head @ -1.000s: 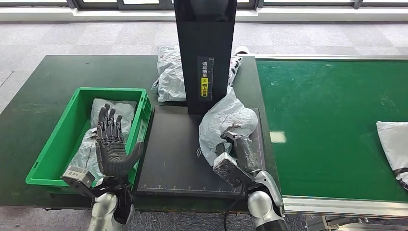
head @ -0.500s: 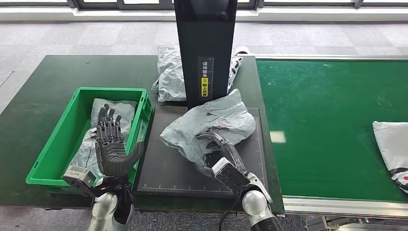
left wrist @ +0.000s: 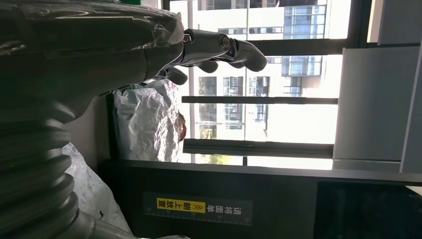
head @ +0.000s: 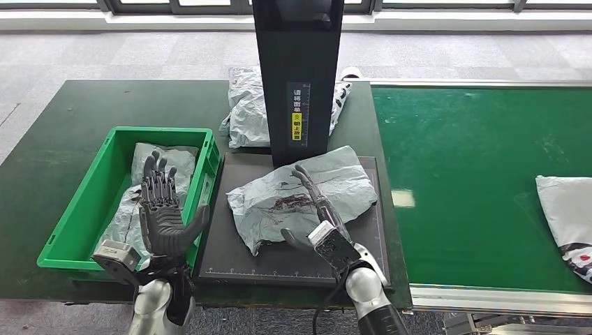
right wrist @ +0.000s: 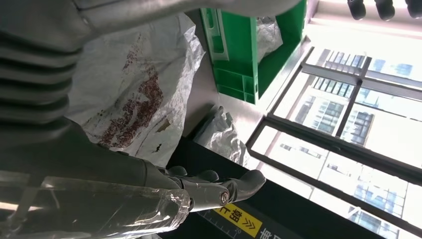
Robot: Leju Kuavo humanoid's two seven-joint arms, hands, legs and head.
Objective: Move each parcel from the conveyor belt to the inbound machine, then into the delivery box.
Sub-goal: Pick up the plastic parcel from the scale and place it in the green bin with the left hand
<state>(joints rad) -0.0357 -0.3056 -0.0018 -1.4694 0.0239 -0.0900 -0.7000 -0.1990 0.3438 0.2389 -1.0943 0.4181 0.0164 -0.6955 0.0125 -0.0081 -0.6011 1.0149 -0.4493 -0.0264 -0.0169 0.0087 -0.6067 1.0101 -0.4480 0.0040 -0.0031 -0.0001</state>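
A grey parcel (head: 297, 199) lies flat on the black platform of the inbound machine (head: 241, 251), in front of its dark upright column (head: 298, 77). My right hand (head: 315, 209) is over the parcel with fingers stretched out and apart, holding nothing; I cannot tell whether they touch the bag. My left hand (head: 162, 209) is raised, palm down, fingers spread and empty, just in front of the green delivery box (head: 70, 230). That box, just left of the platform, holds another grey bag (head: 150, 174). Behind the column a further bag (head: 248, 108) rests on the dark table (head: 42, 139), partly hidden by it. To the right, a white parcel (head: 565, 209) sits on the green conveyor belt (head: 468, 174).
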